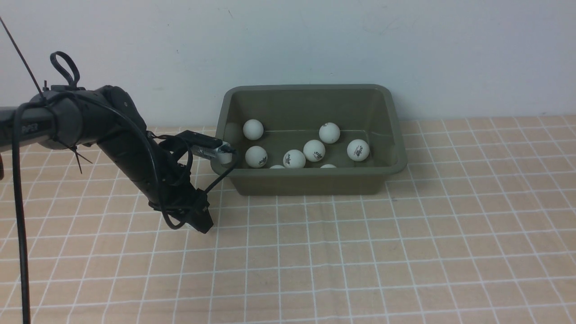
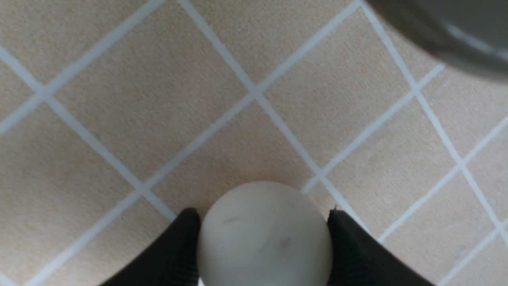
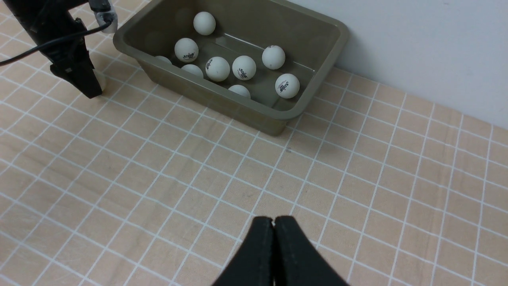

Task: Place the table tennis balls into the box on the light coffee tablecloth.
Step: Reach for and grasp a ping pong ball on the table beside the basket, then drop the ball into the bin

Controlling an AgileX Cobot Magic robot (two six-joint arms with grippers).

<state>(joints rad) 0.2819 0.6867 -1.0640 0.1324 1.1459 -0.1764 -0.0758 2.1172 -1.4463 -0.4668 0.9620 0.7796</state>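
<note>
One white table tennis ball (image 2: 264,238) rests on the light coffee tablecloth (image 1: 360,252), just left of the box and toward its front corner. My left gripper (image 1: 204,227) points down at it, and both black fingers (image 2: 178,246) press against its sides. The ball is hidden behind the gripper in the front view. The olive-green box (image 1: 310,173) stands against the back wall with several table tennis balls (image 1: 313,150) inside. My right gripper (image 3: 274,219) hangs shut and empty over the cloth in front of the box, and it does not show in the front view.
A white wall runs directly behind the box. The left arm's black cable (image 1: 18,216) hangs down at the far left. The box's left front corner (image 2: 448,35) lies close to the left gripper.
</note>
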